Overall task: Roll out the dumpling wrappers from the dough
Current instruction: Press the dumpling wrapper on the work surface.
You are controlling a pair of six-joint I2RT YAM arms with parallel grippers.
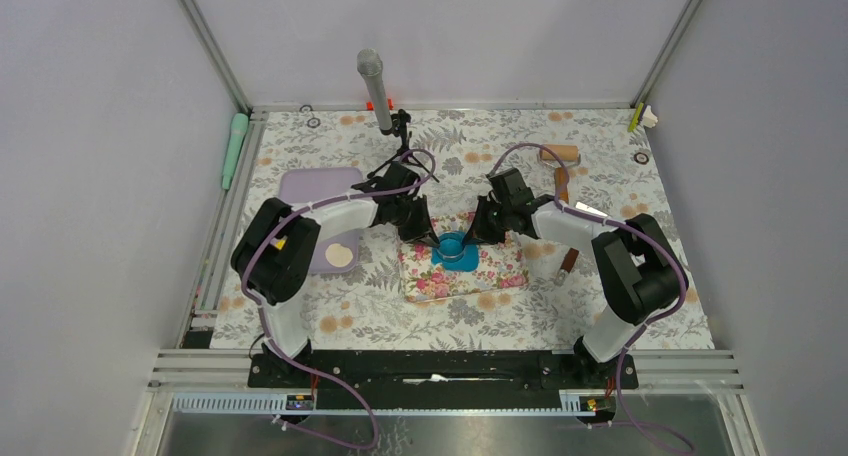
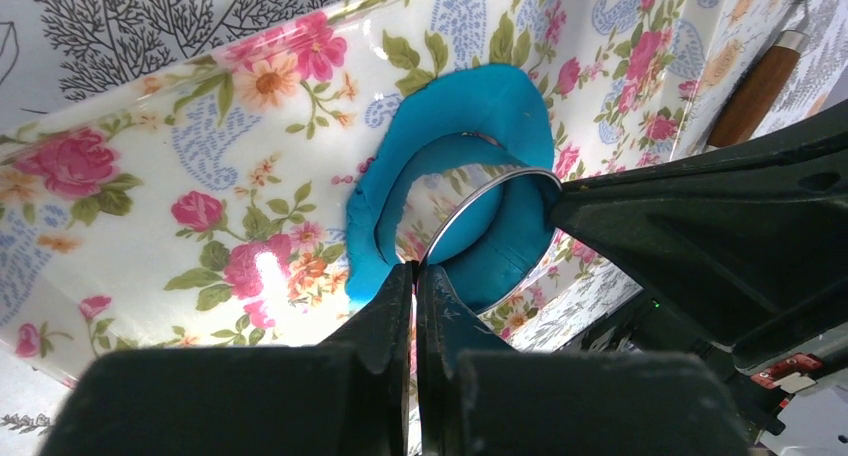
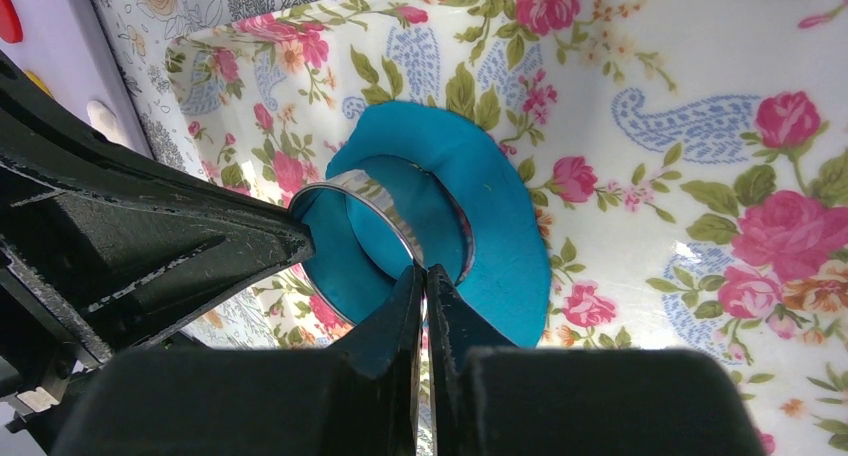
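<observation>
At the fingertips: left fingers (image 2: 392, 311) and right fingers (image 3: 398, 316) are both clenched, each pinching the thin wall of the metal ring (image 2: 470, 201) from opposite sides.
Inside the ring: a blue round fills it, probably a dumpling wrapper (image 2: 480, 241) being cut. The ring looks tipped, and I cannot tell whether the round is free.
Around the ring: the dough (image 2: 480, 101) is a flattened blue sheet with a round hole, lying on the floral mat (image 1: 500, 271).
Handling: the dough looks soft, light and slightly tacky. A thin round would likely stretch or tear if pinched, so the stiff ring is the safer hold, or else peel gently from an edge.
Further out: the mat sits mid-tabletop (image 1: 400, 316). A wooden roller (image 1: 560, 154) lies far right, and a purple tray (image 1: 310, 191) sits left.
</observation>
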